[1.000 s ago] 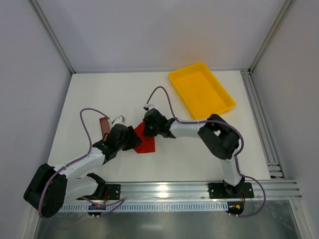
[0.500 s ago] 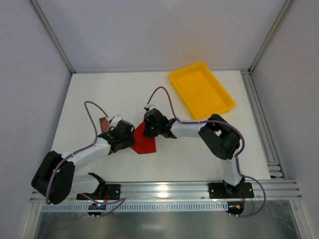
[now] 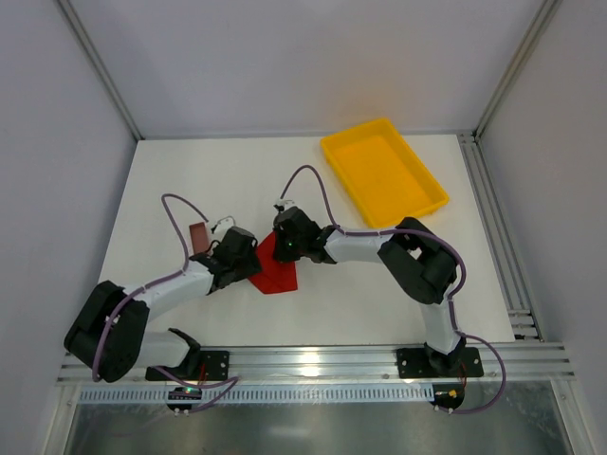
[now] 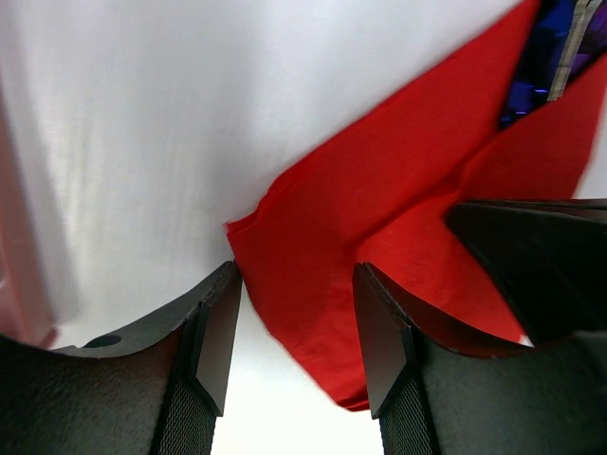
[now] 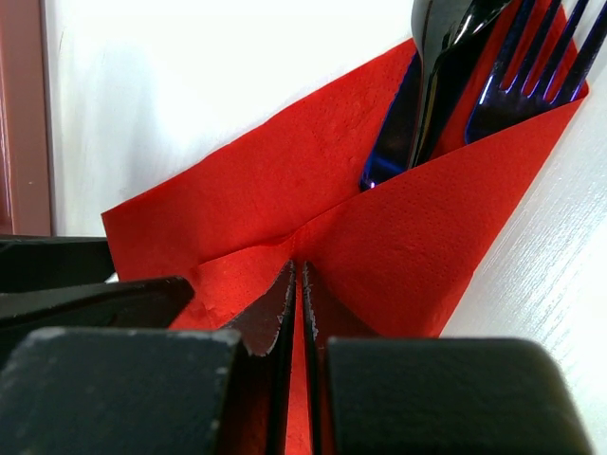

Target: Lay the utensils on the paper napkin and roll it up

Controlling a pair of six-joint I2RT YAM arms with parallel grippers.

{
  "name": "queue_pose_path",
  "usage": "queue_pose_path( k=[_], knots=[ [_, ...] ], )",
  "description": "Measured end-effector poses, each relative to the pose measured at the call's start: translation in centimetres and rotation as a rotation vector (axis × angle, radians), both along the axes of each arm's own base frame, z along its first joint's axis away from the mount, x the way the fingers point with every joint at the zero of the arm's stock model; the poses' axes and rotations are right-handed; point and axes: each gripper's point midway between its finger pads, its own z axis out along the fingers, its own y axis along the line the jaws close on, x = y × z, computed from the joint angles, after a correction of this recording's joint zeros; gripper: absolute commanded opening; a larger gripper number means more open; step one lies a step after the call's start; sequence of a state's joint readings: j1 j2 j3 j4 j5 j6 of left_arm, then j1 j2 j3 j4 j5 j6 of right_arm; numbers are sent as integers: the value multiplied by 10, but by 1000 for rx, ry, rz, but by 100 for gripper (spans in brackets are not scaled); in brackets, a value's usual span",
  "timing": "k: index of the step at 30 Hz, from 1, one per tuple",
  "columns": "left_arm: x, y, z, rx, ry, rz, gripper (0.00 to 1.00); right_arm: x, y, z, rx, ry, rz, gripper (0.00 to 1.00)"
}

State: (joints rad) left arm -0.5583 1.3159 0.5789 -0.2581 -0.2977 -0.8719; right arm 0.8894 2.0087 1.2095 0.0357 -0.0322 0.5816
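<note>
The paper napkin is a red sheet on the table, folded over the utensils. In the right wrist view the black utensil and the blue-purple fork stick out of the napkin at the top right. My right gripper is shut, its tips pressed on the napkin's fold. My left gripper is open, and the napkin's left corner lies between its jaws. In the top view the left gripper and the right gripper meet at the napkin.
A small brownish-red block lies just left of the left gripper. It also shows at the left edge of the right wrist view. A yellow tray stands at the back right. A metal rail runs along the near edge.
My left arm has swung in and its gripper has moved down onto the napkin's left corner. The right gripper and the napkin have stayed put.
</note>
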Motion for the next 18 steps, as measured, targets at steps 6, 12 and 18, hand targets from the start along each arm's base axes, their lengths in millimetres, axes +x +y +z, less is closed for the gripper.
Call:
queue_pose_path(
  k=[6, 12, 18],
  knots=[
    [-4, -20, 5, -168, -56, -10, 54, 0, 0, 0, 1, 0, 0, 7],
    [-13, -25, 10, -248, -76, -21, 55, 0, 0, 0, 4, 2, 2, 7],
    [-8, -33, 24, -308, -143, -42, 54, 0, 0, 0, 4, 3, 3, 7]
  ],
)
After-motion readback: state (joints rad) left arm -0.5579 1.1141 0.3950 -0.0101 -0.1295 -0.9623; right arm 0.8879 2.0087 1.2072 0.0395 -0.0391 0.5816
